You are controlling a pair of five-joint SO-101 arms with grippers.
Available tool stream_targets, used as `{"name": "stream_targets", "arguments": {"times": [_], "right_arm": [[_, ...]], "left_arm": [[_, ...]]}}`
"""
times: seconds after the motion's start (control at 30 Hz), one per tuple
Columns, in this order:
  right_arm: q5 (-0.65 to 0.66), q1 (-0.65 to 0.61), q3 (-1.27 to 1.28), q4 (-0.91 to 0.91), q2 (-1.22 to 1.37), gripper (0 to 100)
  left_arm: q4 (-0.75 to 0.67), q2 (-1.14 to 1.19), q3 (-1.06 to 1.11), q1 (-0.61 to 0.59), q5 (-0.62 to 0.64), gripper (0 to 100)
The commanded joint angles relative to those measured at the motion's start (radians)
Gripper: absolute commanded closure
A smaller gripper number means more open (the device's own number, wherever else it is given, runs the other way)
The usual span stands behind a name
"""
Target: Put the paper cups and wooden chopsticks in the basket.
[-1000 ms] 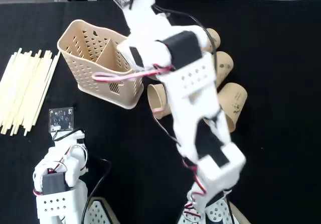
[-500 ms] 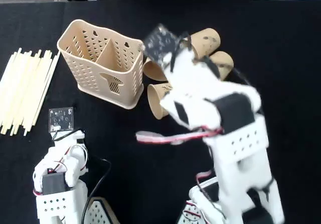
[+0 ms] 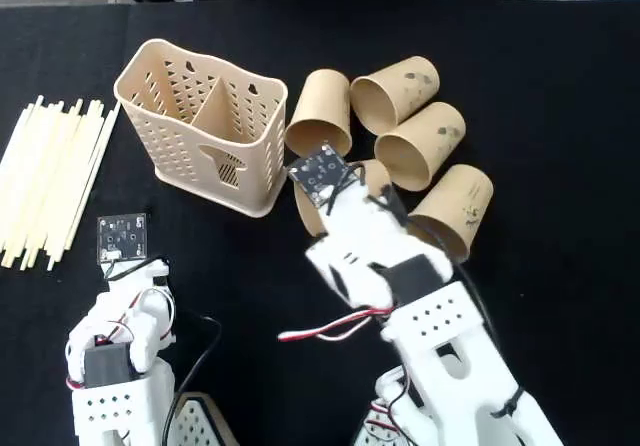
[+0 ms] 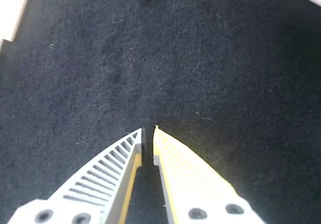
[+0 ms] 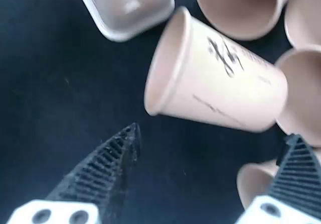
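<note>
- While the left arm has kept parked at the near table edge, the right arm has pulled back from above the basket [image 3: 185,151] and dropped low over the cups.
- The right gripper [image 5: 214,133] now hangs with its jaws wide apart and nothing between them, just above the nearest paper cup [image 5: 215,91].
- That cup lies on its side just beside the basket's near corner, mouth toward the basket; in the high view the arm partly covers it [image 3: 306,211].
- My read: no cup was delivered in that swing. Both basket compartments look bare as far as the high view shows, so the task is near its start.
- Likely next step: close on this nearest cup. It needs a lower approach, since the jaws sit short of the cup's wall.
- The left gripper [image 4: 149,131] has its jaws together, holds nothing, and points at bare black table [image 3: 560,66].
- Count, paper cups: five, all on the table to the basket's side, clustered and touching or nearly so, none in the basket.
- Count, wooden chopsticks [image 3: 50,181]: one loose sheaf, well apart from the cups on the basket's other side; the sticks overlap too much for an exact count.
- Count, basket: one, upright, two compartments.
- Count, arms: two.
</note>
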Motion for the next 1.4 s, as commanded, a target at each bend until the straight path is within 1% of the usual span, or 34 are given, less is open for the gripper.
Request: {"name": "stream_targets", "arguments": {"times": [0.0, 0.17, 0.27, 0.37, 0.5, 0.63, 0.7, 0.77, 0.87, 1.0, 1.07, 1.13, 1.37], "right_arm": [[-0.037, -0.028, 0.001, -0.112, 0.064, 57.5], [-0.029, -0.023, 0.071, -0.371, 0.209, 57.5], [0.011, -0.006, 0.081, -0.413, 0.234, 57.5], [0.038, 0.046, 0.111, -0.480, 0.223, 57.5], [0.138, 0.098, 0.176, -0.589, 0.206, 57.5], [0.193, 0.138, 0.202, -0.644, 0.205, 57.6], [0.218, 0.160, 0.211, -0.669, 0.206, 59.8], [0.226, 0.173, 0.222, -0.669, 0.202, 65.5], [0.249, 0.176, 0.242, -0.671, 0.174, 76.6], [0.252, 0.210, 0.294, -0.671, 0.050, 91.8], [0.252, 0.224, 0.335, -0.671, -0.042, 97.6], [0.252, 0.227, 0.369, -0.654, -0.140, 98.1], [0.247, 0.222, 0.374, -0.417, -0.453, 98.1]], "left_arm": [[0.000, -0.002, 0.019, 0.001, 0.000, 95], [0.000, -0.002, 0.019, 0.001, 0.000, 95], [0.000, -0.002, 0.019, 0.001, 0.000, 95], [0.000, -0.002, 0.019, 0.001, 0.000, 95], [0.000, -0.002, 0.019, 0.001, 0.000, 95], [0.000, -0.002, 0.019, 0.001, 0.000, 95], [0.000, -0.002, 0.019, 0.001, 0.000, 95], [0.000, -0.002, 0.019, 0.001, 0.000, 95], [0.000, -0.002, 0.019, 0.001, 0.000, 95], [0.000, -0.002, 0.019, 0.001, 0.000, 95], [0.000, -0.002, 0.019, 0.001, 0.000, 95], [0.000, -0.002, 0.019, 0.001, 0.000, 95], [0.000, -0.002, 0.019, 0.001, 0.000, 95]]}}
